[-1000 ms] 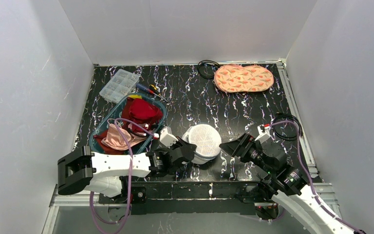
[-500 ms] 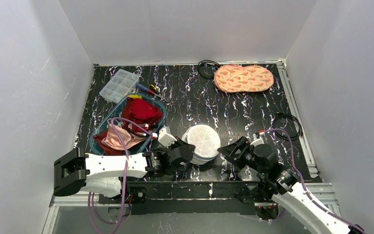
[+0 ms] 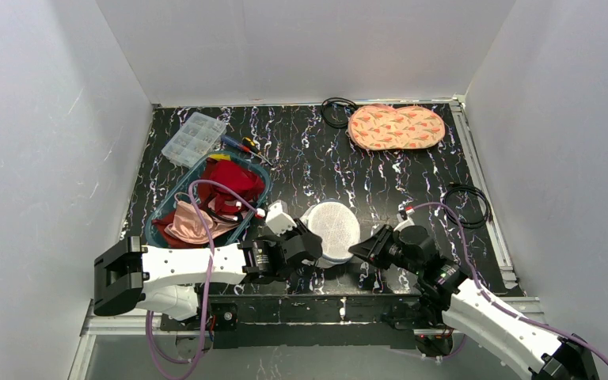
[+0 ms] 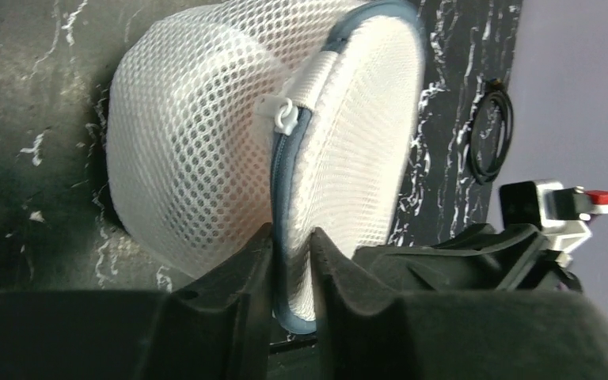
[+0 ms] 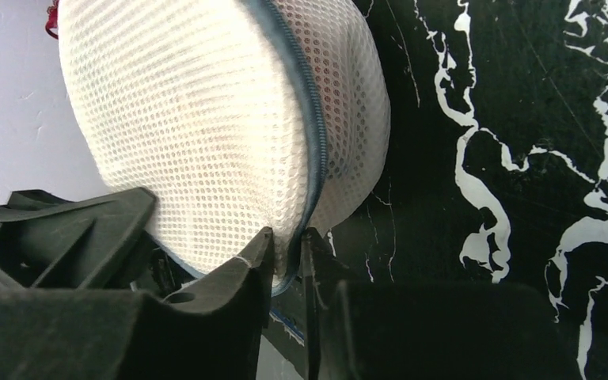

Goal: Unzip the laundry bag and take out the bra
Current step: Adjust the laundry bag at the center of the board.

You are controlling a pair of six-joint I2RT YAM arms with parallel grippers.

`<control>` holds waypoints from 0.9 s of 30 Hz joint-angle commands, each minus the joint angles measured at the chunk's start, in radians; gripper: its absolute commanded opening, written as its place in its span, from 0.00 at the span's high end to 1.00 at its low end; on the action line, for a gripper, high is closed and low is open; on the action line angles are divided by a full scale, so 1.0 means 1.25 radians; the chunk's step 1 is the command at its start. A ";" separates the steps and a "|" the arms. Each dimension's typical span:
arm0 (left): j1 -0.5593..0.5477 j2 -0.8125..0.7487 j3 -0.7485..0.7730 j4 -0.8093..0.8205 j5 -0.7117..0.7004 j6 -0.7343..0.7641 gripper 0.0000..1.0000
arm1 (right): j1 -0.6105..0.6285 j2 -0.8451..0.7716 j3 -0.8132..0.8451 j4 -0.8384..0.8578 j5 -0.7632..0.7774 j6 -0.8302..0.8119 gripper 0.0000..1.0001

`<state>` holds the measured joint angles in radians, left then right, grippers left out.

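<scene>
The laundry bag [image 3: 331, 228], a white mesh drum with blue-grey zipper trim, stands tilted on edge near the table's front. My left gripper [image 3: 310, 248] is at its left side; in the left wrist view the jaws [image 4: 291, 247] pinch the trim of the bag [image 4: 206, 142], below the white zipper pull [image 4: 285, 115]. My right gripper [image 3: 361, 252] is at the bag's right side. In the right wrist view it [image 5: 287, 252] is shut on the rim of the bag [image 5: 198, 134]. The bra is hidden.
A teal basket [image 3: 155, 220] of red and pink clothes sits left of the bag. Behind it lie a clear parts box [image 3: 194, 138] and a screwdriver [image 3: 239, 143]. A patterned pad [image 3: 396, 127] and black cable coils [image 3: 334, 111] [image 3: 467, 204] are at back and right.
My right gripper has moved left to the bag and closed on its rim. The left gripper has shifted slightly right with the bag, its jaws a little wider.
</scene>
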<state>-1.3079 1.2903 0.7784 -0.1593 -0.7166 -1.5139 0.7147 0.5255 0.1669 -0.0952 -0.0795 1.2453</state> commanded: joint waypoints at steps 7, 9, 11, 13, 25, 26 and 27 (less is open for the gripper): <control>-0.006 -0.159 0.045 -0.315 -0.014 0.251 0.22 | 0.002 -0.022 0.188 -0.186 0.023 -0.285 0.99; 0.003 -0.223 0.040 -0.343 -0.022 0.332 0.12 | 0.001 0.012 0.235 -0.214 -0.009 -0.352 0.99; 0.034 -0.293 0.029 -0.327 0.011 0.448 0.08 | 0.001 0.061 0.287 -0.247 -0.058 -0.422 0.99; 0.078 -0.363 0.019 -0.273 0.101 0.576 0.07 | 0.002 0.102 0.328 -0.270 -0.117 -0.499 0.99; 0.160 -0.305 0.180 -0.272 0.691 1.015 0.02 | 0.001 0.144 0.462 -0.402 -0.342 -0.706 0.99; 0.161 -0.290 0.186 -0.276 0.711 1.025 0.01 | 0.001 0.143 0.469 -0.407 -0.352 -0.716 0.99; 0.161 -0.272 0.194 -0.285 0.727 1.035 0.01 | 0.001 0.142 0.475 -0.412 -0.364 -0.724 0.99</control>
<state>-1.1099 0.8768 0.9909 -0.4561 -0.0483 -0.3809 0.7147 0.7132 0.6872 -0.5663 -0.4126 0.4492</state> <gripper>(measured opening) 0.982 0.041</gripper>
